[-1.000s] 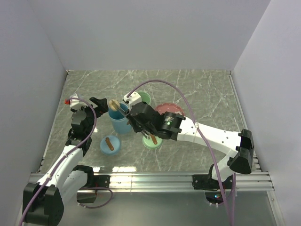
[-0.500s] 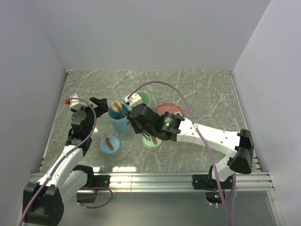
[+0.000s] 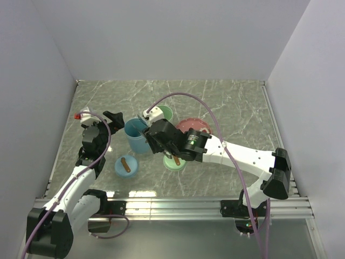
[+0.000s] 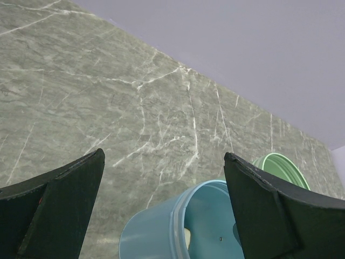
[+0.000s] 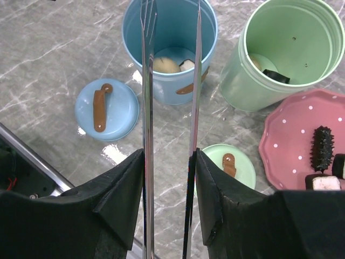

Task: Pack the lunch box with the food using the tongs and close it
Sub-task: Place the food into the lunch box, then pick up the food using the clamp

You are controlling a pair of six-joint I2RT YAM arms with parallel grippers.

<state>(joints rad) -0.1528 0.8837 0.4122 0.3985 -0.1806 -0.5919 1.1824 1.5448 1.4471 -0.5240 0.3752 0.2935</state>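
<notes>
1. The pink plate (image 5: 285, 135) runs off the right wrist view's right edge, and a sushi piece (image 5: 339, 166) is cut short there.
2. The tongs (image 5: 147, 108) run off that view's bottom edge, joined end unseen.
3. The left wrist view crops the blue tub (image 4: 156, 232) at its base.

There was one pink plate (image 5: 285, 135). Two tubs stood by it: one green tub (image 5: 242, 86) just beside the plate and one blue tub (image 5: 167, 97) farther from it. Two lids lay on the table (image 5: 54, 54), a green lid (image 5: 242, 167) near the plate and a blue lid (image 5: 116, 113) well apart from it. One pair of tongs (image 5: 146, 108) showed.

On the plate lay three food pieces: one dark bristly piece (image 5: 322, 147) and two sushi pieces (image 5: 323, 182). The blue tub held two, a tan bun (image 5: 166, 66) and a white-and-dark piece (image 5: 187, 65). The green tub showed one dark piece (image 5: 277, 77).
</notes>
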